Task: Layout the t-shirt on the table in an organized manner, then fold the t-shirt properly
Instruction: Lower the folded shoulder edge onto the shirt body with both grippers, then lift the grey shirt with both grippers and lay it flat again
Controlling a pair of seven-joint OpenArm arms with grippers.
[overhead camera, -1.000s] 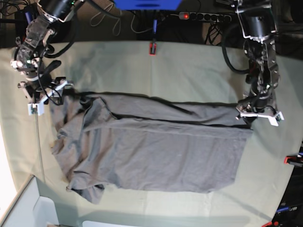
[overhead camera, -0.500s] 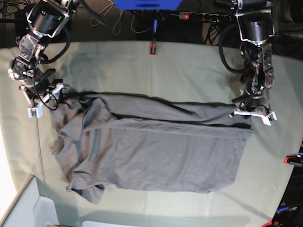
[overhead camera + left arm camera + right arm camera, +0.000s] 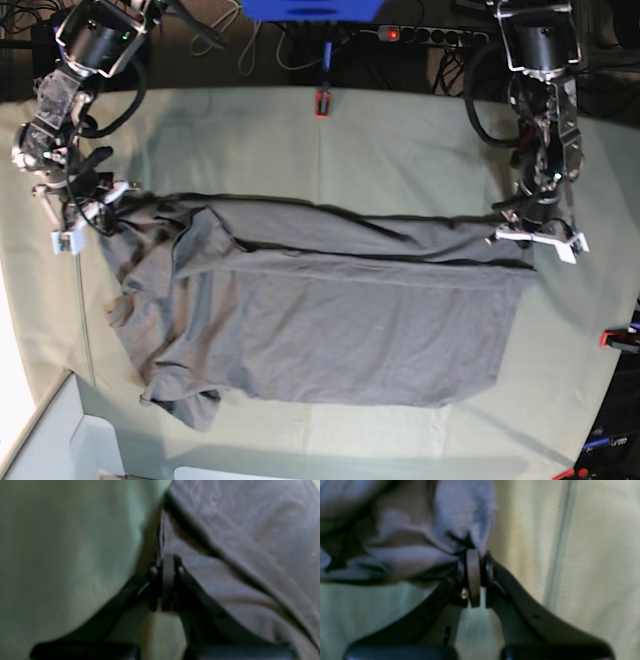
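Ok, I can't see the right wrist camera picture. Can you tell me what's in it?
The right gripper is shut on a bunched edge of the grey t-shirt, seen blurry and very close. The shirt fills the upper left, and the pale green table cloth shows on the right and underneath.

the grey t-shirt (image 3: 320,315) lies spread across the middle of the pale green tabletop (image 3: 400,150), its long axis running side to side in the base view, mostly flat but wrinkled. its far long edge is folded over toward the middle in a narrow band with a dark crease along it, and the cloth is bunched and rumpled at the view's left end. the end at the view's right is straighter.
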